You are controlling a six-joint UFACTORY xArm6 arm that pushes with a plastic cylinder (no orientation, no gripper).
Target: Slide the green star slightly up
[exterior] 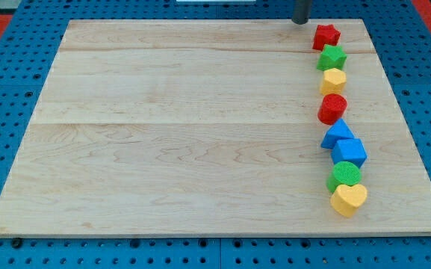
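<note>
Green star wedged between red star and yellow block, tool tip bare, near board's top edge

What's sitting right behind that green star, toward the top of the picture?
A red star sits just above the green star, touching or nearly so. Beyond it my tip rests at the board's top edge. Whether they touch is unclear.

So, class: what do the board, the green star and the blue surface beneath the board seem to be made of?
Board: pale wood, matte, with visible grain and plank seams. Green star: probably plastic or painted wood, given its uniform saturated colour and soft sheen; the look leaves it open. Blue surface: a perforated panel with regular holes, material unclear.
</note>
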